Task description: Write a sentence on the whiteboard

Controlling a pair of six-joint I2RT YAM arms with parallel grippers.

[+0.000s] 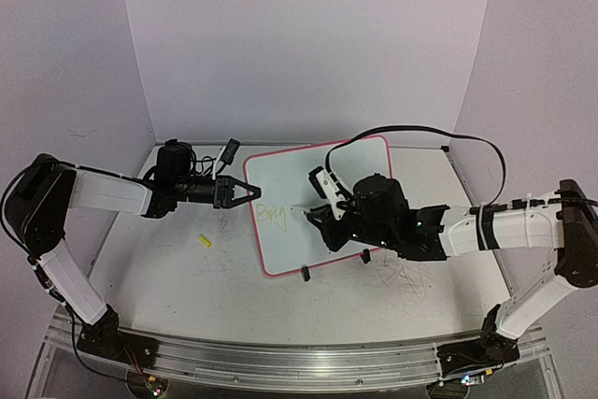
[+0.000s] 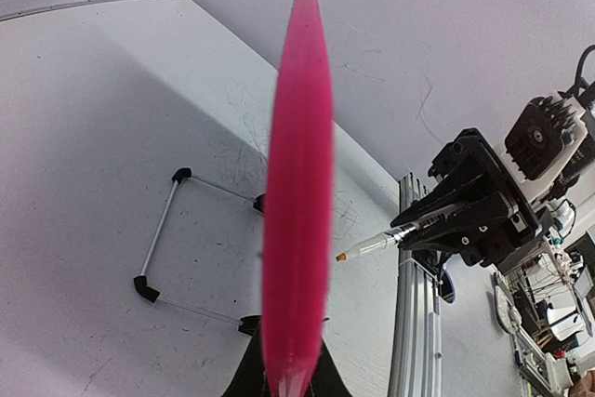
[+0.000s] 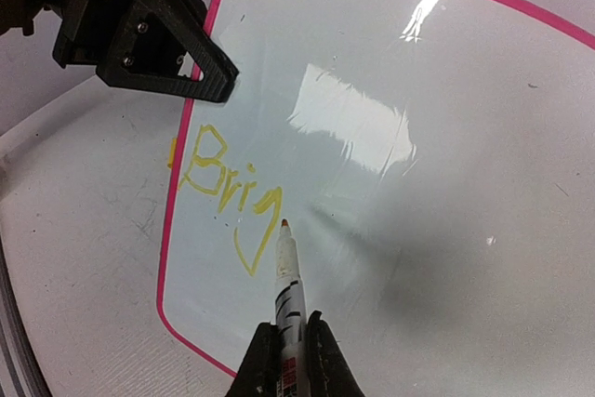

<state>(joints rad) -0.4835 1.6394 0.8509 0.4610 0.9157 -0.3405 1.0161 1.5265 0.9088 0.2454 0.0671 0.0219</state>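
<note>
We see left fingers [image 3: 177, 48] clamped on whiteboard [image 3: 446, 230] rim, right fingers [image 3: 258, 364] clamped on marker [image 3: 289, 290]; sentence [image 3: 228, 183] reads only "Brig", faint from above.

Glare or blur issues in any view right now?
Right wrist: bright glare patches on the board, beside the writing, which is legible; pen sharp. Left wrist: the board's pink rim is close-up and badly blurred. Top: even light, writing faint.

glossy whiteboard [image 3: 446, 230], scuffed matt table [image 1: 168, 263]
</note>
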